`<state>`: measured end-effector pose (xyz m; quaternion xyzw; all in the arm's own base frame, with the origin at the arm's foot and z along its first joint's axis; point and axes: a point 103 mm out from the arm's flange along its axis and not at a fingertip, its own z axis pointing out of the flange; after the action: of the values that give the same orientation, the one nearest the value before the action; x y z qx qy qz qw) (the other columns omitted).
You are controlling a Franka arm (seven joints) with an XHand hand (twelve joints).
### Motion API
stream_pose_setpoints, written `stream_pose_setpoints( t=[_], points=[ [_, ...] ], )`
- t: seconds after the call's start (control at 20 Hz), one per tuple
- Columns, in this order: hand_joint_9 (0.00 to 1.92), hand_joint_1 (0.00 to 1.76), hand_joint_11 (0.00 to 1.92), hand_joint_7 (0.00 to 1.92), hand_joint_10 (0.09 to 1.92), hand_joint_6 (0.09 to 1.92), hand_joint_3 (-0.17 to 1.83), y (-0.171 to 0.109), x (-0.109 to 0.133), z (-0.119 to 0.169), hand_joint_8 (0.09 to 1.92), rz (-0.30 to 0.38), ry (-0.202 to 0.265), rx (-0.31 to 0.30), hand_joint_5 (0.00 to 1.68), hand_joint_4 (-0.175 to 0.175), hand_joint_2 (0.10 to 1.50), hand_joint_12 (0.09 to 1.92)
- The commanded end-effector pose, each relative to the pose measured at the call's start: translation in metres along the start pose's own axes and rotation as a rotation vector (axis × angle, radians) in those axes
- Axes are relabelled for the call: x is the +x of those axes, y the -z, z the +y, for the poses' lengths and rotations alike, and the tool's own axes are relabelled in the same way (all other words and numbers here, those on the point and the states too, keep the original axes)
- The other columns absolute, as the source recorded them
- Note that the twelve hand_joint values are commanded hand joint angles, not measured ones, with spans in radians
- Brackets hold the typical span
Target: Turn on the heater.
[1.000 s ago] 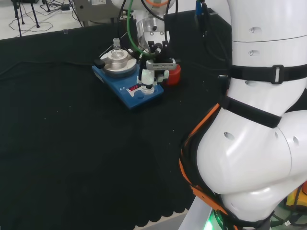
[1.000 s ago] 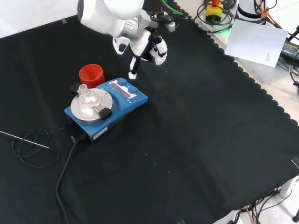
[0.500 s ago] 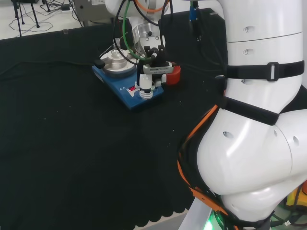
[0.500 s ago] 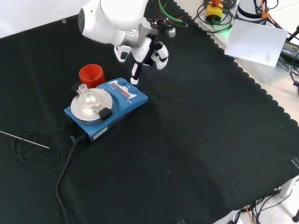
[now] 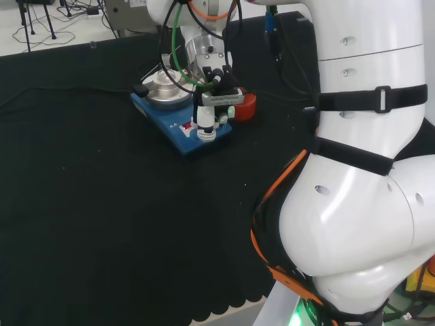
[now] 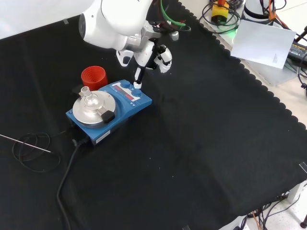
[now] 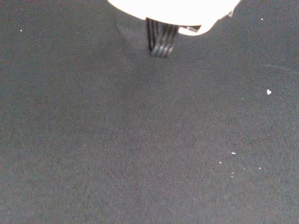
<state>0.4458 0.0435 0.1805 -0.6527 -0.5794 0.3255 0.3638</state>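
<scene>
Small flask (image 6: 88, 96) atop blue heater (image 6: 123, 106)

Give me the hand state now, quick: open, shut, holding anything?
Hand: holding nothing; one finger points straight down onto the front control panel of the blue heater, the other fingers curled back.

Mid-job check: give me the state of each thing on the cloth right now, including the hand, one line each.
hand: one finger pointing straight down, its tip at the heater's front panel by a knob.
heater: flat on the cloth, cable plugged in, red display strip showing.
small flask: upright on the heater's metal plate.
red ribbed ring: upright on the cloth behind the heater, nothing on it.
</scene>
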Motion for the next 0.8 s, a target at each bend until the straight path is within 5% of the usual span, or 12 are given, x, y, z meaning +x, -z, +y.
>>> stream_pose_setpoints(
  t=[0.05, 0.8],
  points=[
    [1.74, 1.4, 1.92, 1.54, 1.35, 0.09, 1.03, -0.0011, -0.0011, 0.0014, 1.47, -0.003, -0.004, -0.001, 0.13, 0.004, 0.63, 1.61],
    [1.75, 1.4, 1.92, 1.54, 1.35, 0.09, 1.03, -0.0074, -0.003, 0.0103, 1.48, 0.001, -0.003, 0.006, 0.15, 0.002, 0.62, 1.6]
  ],
)
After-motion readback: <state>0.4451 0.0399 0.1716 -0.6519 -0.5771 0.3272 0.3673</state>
